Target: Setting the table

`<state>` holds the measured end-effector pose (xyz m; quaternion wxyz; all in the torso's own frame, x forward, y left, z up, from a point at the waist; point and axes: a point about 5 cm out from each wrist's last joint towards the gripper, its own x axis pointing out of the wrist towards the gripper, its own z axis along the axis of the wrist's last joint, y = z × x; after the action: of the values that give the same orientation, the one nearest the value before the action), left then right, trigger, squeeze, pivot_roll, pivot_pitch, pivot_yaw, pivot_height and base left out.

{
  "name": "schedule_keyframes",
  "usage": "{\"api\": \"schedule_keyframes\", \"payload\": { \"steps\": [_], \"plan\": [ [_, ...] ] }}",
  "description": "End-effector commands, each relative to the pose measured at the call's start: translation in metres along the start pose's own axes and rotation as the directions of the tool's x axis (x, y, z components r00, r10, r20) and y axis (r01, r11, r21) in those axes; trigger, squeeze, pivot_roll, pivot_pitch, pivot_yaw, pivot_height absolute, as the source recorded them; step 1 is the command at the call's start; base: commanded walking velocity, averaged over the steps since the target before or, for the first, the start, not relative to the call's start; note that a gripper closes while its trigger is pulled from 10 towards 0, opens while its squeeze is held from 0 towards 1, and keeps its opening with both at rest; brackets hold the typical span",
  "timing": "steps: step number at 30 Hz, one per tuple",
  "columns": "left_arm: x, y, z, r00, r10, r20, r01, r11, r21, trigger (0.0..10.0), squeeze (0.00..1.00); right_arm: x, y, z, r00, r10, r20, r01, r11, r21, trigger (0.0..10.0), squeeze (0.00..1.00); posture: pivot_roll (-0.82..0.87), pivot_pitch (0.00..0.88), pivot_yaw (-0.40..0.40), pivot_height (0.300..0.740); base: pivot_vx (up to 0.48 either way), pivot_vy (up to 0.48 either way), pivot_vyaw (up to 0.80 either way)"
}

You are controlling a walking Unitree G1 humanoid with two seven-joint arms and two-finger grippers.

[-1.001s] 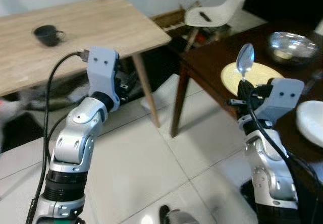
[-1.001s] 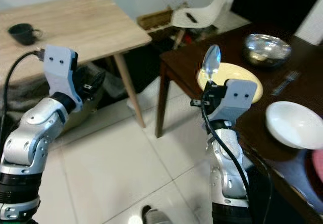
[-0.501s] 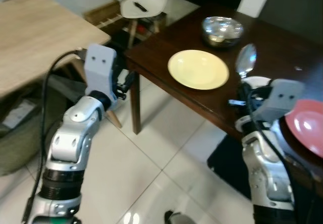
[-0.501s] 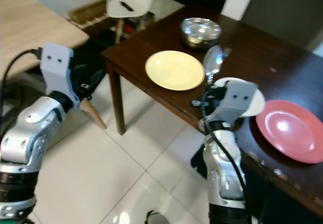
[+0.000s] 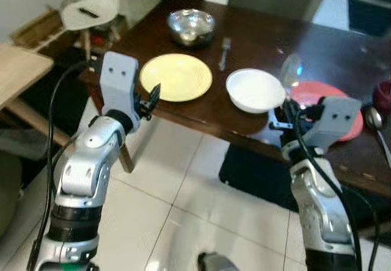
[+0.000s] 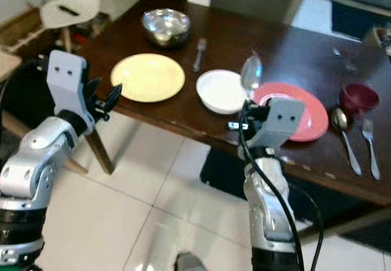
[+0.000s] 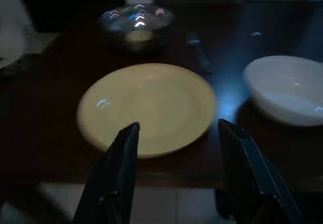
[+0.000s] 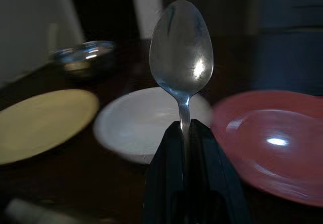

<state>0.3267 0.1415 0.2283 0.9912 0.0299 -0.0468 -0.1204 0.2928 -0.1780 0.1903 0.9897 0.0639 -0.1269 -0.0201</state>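
Pinching a spoon [image 8: 180, 57] upright by its handle, the right gripper [image 8: 184, 133] hides the stem; the bowl stands before the white bowl [image 6: 221, 91] and red plate [image 6: 305, 109]. The left gripper [image 7: 176, 133], fingers spread, faces the yellow plate [image 7: 146, 105]. A steel bowl [image 6: 165, 25] blurs beyond.

Yellow plate [image 6: 147, 76], white bowl [image 6: 220, 91], red plate [image 6: 299, 112] — dark brown table [image 6: 293, 51], perhaps maroon cup [image 6: 358, 97].

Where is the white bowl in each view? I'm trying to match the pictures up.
Left eye view: white bowl at centre, between the yellow plate and red plate.
Right eye view: centre.
Left wrist view: right edge.
Right wrist view: behind the held spoon.
Shared landmark: the yellow plate beside it.
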Motion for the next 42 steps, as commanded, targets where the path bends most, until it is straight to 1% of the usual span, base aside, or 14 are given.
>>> {"api": "schedule_keyframes", "payload": {
  "steps": [1, 5, 6, 7, 8, 9, 10, 11, 13, 14, 17, 22, 30, 42],
  "plan": [
    [-0.001, 0.0, 0.002, 1.0, 0.0, 0.013, 0.0, 1.0, -0.013, 10.0, 0.0, -0.001, -0.002, 0.001, 1.0, -0.009, 0.005, 0.009, 1.0, 0.001, 10.0, 0.0, -0.11, 0.054, 0.058, 0.74, 0.0, 0.0, -0.8],
    [0.0, 0.002, 0.003, 0.999, 0.022, 0.024, -0.022, 1.0, 0.004, 10.0, 0.0, 0.0, 0.004, 0.003, 0.999, 0.046, 0.01, -0.046, 0.999, 0.023, 10.0, 0.0, -0.11, 0.053, 0.06, 0.74, 0.0, 0.0, 0.0],
    [0.001, 0.004, 0.004, 0.998, 0.043, 0.035, -0.044, 0.999, 0.019, 10.0, 0.0, 0.001, 0.009, 0.006, 0.995, 0.097, 0.02, -0.098, 0.994, 0.046, 10.0, 0.0, -0.11, 0.053, 0.061, 0.74, 0.0, 0.0, 0.0],
    [0.002, 0.006, 0.005, 0.996, 0.072, 0.046, -0.073, 0.997, 0.035, 10.0, 0.0, 0.0, 0.016, 0.01, 0.987, 0.156, 0.037, -0.158, 0.985, 0.073, 10.0, 0.0, -0.11, 0.053, 0.061, 0.74, 0.0, 0.0, 0.0],
    [0.003, 0.009, 0.006, 0.992, 0.108, 0.058, -0.111, 0.992, 0.061, 10.0, 0.0, -0.001, 0.025, 0.015, 0.97, 0.237, 0.053, -0.242, 0.965, 0.104, 10.0, 0.0, -0.11, 0.053, 0.063, 0.74, 0.0, 0.0, 0.0],
    [0.003, 0.009, 0.006, 0.992, 0.108, 0.058, -0.111, 0.992, 0.061, 10.0, 0.0, -0.001, 0.025, 0.015, 0.97, 0.237, 0.053, -0.242, 0.965, 0.104, 10.0, 0.0, -0.11, 0.053, 0.063, 0.74, 0.0, 0.0, 0.0],
    [0.004, 0.011, 0.006, 0.989, 0.13, 0.066, -0.135, 0.988, 0.078, 10.0, 0.0, -0.002, 0.031, 0.018, 0.955, 0.29, 0.064, -0.296, 0.947, 0.123, 10.0, 0.0, -0.11, 0.053, 0.063, 0.74, 0.0, 0.0, 0.0],
    [0.004, 0.011, 0.006, 0.989, 0.13, 0.066, -0.135, 0.988, 0.078, 10.0, 0.0, -0.002, 0.031, 0.018, 0.955, 0.29, 0.064, -0.296, 0.947, 0.123, 10.0, 0.0, -0.11, 0.053, 0.063, 0.74, 0.0, 0.0, 0.0],
    [0.005, 0.015, 0.008, 0.98, 0.18, 0.081, -0.187, 0.978, 0.095, 10.0, 0.0, -0.003, 0.044, 0.023, 0.92, 0.384, 0.081, -0.392, 0.909, 0.144, 10.0, 0.0, -0.11, 0.051, 0.063, 0.74, 0.356, 0.0, 0.0],
    [0.006, 0.017, 0.009, 0.976, 0.202, 0.087, -0.21, 0.973, 0.099, 10.0, 0.0, -0.003, 0.048, 0.025, 0.909, 0.407, 0.087, -0.416, 0.896, 0.156, 10.0, 0.0, -0.11, 0.051, 0.063, 0.74, 0.42, 0.0, 0.0],
    [0.007, 0.019, 0.01, 0.971, 0.219, 0.096, -0.229, 0.967, 0.107, 10.0, 0.0, -0.002, 0.053, 0.026, 0.898, 0.429, 0.094, -0.439, 0.882, 0.173, 10.0, 0.0, -0.11, 0.05, 0.061, 0.74, 0.441, 0.0, 0.0],
    [0.007, 0.018, 0.009, 0.971, 0.216, 0.102, -0.227, 0.967, 0.114, 10.0, 0.0, 0.0, 0.054, 0.027, 0.892, 0.441, 0.099, -0.452, 0.874, 0.18, 10.0, 0.0, -0.11, 0.05, 0.064, 0.74, 0.468, 0.0, 0.0],
    [0.008, 0.016, 0.009, 0.972, 0.207, 0.111, -0.219, 0.969, 0.116, 10.0, 0.0, 0.002, 0.05, 0.026, 0.901, 0.425, 0.087, -0.434, 0.884, 0.176, 10.0, 0.0, -0.11, 0.05, 0.063, 0.74, 0.454, 0.0, 0.0],
    [0.01, 0.014, 0.009, 0.974, 0.197, 0.115, -0.21, 0.971, 0.116, 10.0, 0.0, 0.004, 0.046, 0.024, 0.91, 0.409, 0.071, -0.415, 0.894, 0.17, 10.0, 0.0, -0.11, 0.048, 0.064, 0.74, 0.434, 0.0, -0.74]
  ]
}}
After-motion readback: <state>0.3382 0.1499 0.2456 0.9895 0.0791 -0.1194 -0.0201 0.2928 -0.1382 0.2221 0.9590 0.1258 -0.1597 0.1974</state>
